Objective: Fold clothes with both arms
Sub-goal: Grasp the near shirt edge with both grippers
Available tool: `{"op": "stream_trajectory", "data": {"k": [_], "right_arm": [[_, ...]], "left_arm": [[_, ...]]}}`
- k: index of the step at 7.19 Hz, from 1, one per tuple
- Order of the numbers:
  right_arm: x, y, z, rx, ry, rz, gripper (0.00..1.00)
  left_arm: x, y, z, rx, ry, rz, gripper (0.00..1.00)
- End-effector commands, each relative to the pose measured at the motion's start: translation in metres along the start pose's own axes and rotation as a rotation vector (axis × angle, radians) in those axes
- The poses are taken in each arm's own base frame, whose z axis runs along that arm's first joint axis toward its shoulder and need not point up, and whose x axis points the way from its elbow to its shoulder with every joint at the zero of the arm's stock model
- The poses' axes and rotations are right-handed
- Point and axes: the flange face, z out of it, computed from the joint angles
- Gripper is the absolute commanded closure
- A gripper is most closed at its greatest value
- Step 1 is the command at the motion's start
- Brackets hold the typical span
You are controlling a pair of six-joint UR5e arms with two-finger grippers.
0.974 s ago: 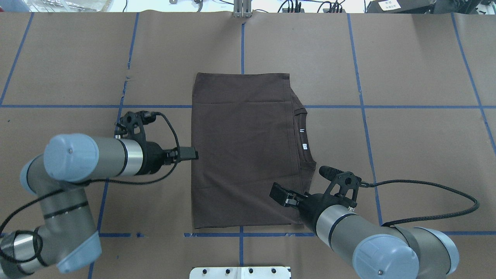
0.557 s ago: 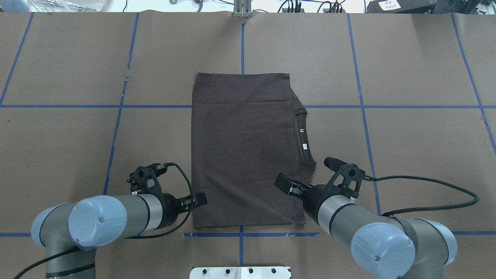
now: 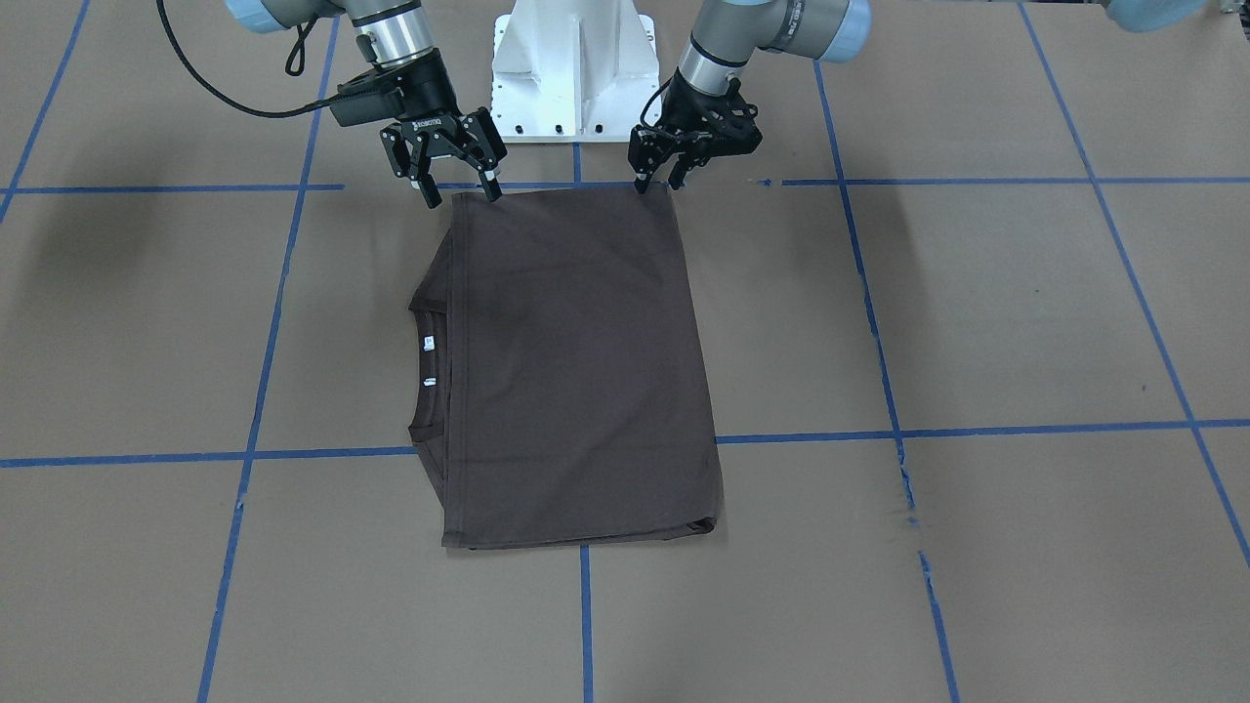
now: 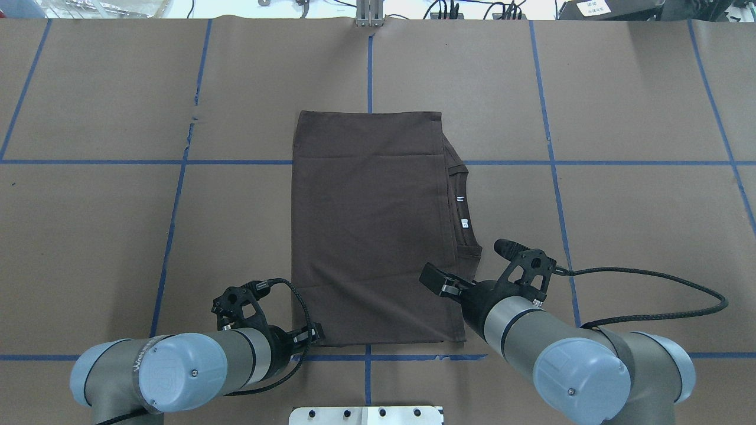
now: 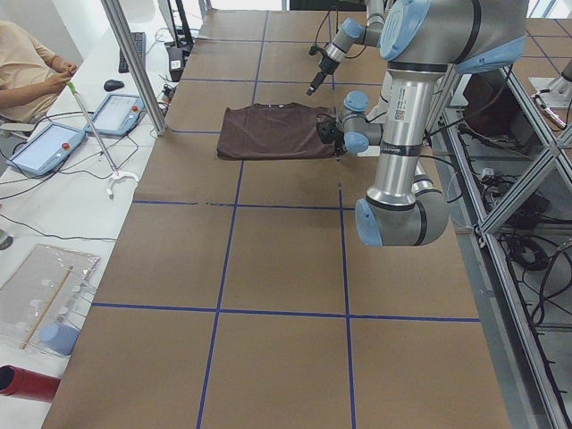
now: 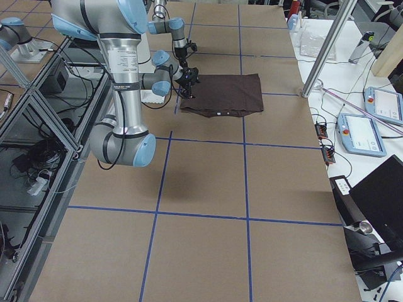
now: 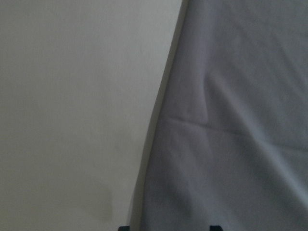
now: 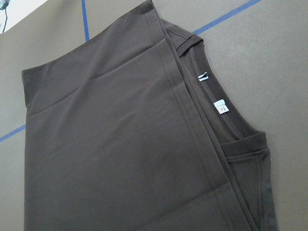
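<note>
The dark brown T-shirt (image 4: 369, 230) lies flat on the brown paper, folded into a rectangle. Its collar and white tags (image 4: 465, 222) peek out along the right side. My left gripper (image 4: 316, 333) is open at the shirt's near left corner (image 3: 669, 190). In the left wrist view the two fingertips straddle the cloth edge (image 7: 159, 120), low over the table. My right gripper (image 3: 461, 195) is open above the near right corner, holding nothing. The right wrist view looks down on the shirt (image 8: 120, 144) and collar tags (image 8: 221, 107).
Blue tape lines (image 4: 555, 162) grid the paper-covered table. The white pedestal base (image 3: 571, 68) stands just in front of the shirt's near edge. At the far side a person (image 5: 27, 67) sits by teach pendants (image 5: 45, 147) and a metal pole (image 5: 134, 63).
My left arm has swung back along the shirt's left edge, from mid-edge to the near left corner. The right gripper shifted slightly farther out, then held still. The shirt has not moved.
</note>
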Motion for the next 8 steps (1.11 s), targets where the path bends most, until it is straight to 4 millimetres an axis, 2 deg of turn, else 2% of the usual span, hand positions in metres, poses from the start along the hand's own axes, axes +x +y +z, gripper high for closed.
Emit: {"op": "stream_trajectory", "data": {"k": [1, 8], "right_arm": [[0.0005, 0.0004, 0.0007, 0.000, 0.001, -0.001, 0.00], [0.0016, 0.0002, 0.0015, 0.004, 0.004, -0.002, 0.00]], "left_arm": [[-0.0010, 0.0026, 0.0024, -0.001, -0.006, -0.001, 0.37], [0.0000, 0.0025, 0.0100, 0.016, -0.010, 0.002, 0.40]]}}
